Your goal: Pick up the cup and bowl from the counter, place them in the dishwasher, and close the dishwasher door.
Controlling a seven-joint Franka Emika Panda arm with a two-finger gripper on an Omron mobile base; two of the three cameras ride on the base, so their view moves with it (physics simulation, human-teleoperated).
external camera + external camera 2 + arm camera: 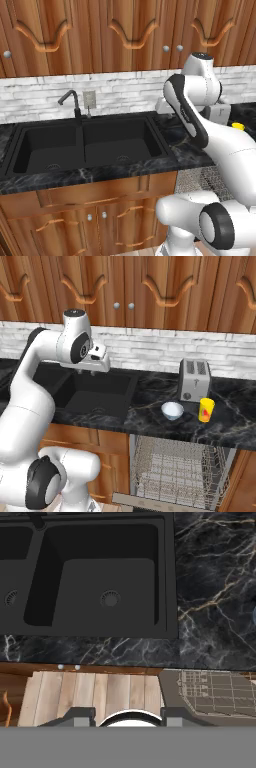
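Currently, stock as I read it from the console.

Cup (206, 409): small, bright yellow, reddish mark on its side, upright on the counter (150, 393), just in front of the right side of the silver toaster (194, 379). I judge it light and rigid, likely smooth and a little slippery; best taken across the body, below the rim, fingers on opposite sides.

Bowl (172, 410): shallow, pale blue-white, on the counter just left of the cup and apart from it, near the front edge. I judge it light, hard, liable to skid or tip; the rim is the only real purchase, one finger inside, one outside.

Dishwasher (177, 466): below that stretch of counter, wire rack exposed, door down; its edge sits at the bottom of the right base view.

Sink (85, 142): black double basin with a dark faucet (72, 102), left of the dishes.

Gripper (128, 714): raised over the counter near the sink's right edge, well left of both dishes, looking straight down on basin and rack. Only the fingertips' stubs show at the frame's bottom, nothing between them; how wide they stand, I cannot tell.

Neither dish is taken up yet.
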